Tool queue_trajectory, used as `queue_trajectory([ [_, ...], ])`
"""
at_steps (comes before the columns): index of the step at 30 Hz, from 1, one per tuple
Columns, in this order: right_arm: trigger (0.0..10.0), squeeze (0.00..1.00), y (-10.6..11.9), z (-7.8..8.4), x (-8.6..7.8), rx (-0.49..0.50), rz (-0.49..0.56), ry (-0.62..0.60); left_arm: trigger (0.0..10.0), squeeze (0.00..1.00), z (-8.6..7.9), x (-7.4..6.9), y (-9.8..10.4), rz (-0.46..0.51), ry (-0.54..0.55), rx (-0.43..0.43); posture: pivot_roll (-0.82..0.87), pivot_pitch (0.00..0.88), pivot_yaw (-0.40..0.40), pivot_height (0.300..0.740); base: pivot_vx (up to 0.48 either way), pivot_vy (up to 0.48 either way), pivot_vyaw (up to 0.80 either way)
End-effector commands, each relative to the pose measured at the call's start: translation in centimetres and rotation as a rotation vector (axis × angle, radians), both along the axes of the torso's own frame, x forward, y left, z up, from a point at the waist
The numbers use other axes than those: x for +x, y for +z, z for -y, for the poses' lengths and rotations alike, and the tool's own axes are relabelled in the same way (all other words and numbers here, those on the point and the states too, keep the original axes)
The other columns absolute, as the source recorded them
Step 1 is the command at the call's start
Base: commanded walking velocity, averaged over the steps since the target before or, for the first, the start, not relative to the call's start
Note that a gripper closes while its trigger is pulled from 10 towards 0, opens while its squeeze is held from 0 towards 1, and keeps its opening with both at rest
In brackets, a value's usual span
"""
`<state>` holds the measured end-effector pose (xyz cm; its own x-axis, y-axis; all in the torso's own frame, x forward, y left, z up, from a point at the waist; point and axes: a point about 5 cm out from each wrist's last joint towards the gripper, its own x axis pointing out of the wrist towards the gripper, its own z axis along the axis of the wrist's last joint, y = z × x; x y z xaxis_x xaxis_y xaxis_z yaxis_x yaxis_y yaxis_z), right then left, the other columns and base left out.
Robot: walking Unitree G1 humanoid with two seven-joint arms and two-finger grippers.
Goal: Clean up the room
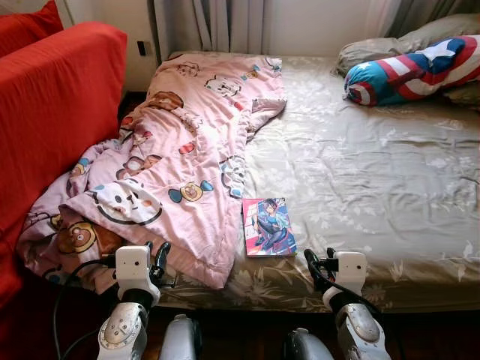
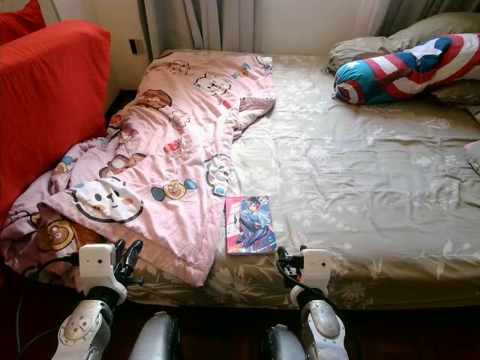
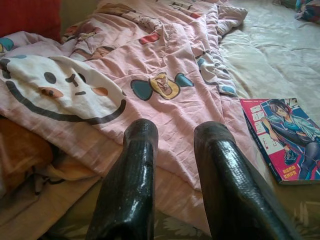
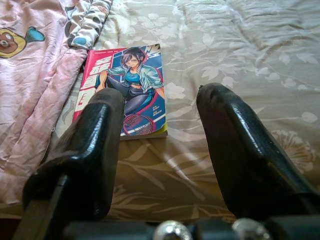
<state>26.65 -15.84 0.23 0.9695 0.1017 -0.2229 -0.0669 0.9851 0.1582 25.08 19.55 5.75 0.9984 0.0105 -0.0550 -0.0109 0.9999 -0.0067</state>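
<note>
Where the pink cartoon blanket [image 1: 180,161] ends, a comic book [image 1: 268,226] lies flat and face up on the bed [image 1: 375,172], close to the near edge, its cover showing a drawn figure in blue and pink. Its left edge sits just beside the blanket's hem. The blanket is rumpled, printed with animal faces, and spills over the bed's left side toward a red sofa [image 1: 52,105]. An olive sheet with a pale leaf pattern covers the mattress. At the far right corner, a star-and-stripe pillow [image 1: 412,71] rests against a grey-green pillow [image 1: 397,41]. Grey curtains [image 1: 202,26] hang behind the headboard end against a pale wall.

Both arms are raised at the near edge of the bed. Left gripper [image 3: 175,150] hovers over the blanket's lower corner, its 2 black fingers spread apart and holding nothing. Right gripper [image 4: 160,130] hangs just short of the book, fingers likewise parted and empty.
</note>
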Motion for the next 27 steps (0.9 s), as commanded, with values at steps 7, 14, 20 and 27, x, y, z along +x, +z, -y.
queue_trajectory([
  [7, 10.0, 0.0, -0.06, 0.28, -0.08, 0.007, -0.003, -0.015, 10.0, 0.0, 0.11, -0.23, -0.32, -0.022, -0.011, -0.019, 0.05, 0.123, -0.038, 0.624, 0.0, 0.0, 0.0],
  [14, 10.0, 0.0, 0.01, 0.02, 0.02, 0.012, -0.002, -0.005, 10.0, 0.0, 0.25, -0.27, -0.47, -0.029, -0.014, -0.028, 0.06, 0.127, -0.039, 0.624, 0.0, 0.0, 0.0],
  [20, 10.0, 0.0, -0.2, -0.35, -0.01, 0.016, -0.018, 0.012, 10.0, 0.0, -0.09, -0.24, -0.65, -0.035, -0.007, -0.028, 0.06, 0.128, -0.039, 0.604, 0.0, 0.0, 0.0],
  [27, 10.0, 0.0, 0.0, -0.19, 0.04, 0.019, -0.006, 0.005, 10.0, 0.0, -0.08, -0.2, -0.75, -0.04, -0.009, -0.029, 0.06, 0.129, -0.038, 0.604, 0.0, 0.0, 0.0],
])
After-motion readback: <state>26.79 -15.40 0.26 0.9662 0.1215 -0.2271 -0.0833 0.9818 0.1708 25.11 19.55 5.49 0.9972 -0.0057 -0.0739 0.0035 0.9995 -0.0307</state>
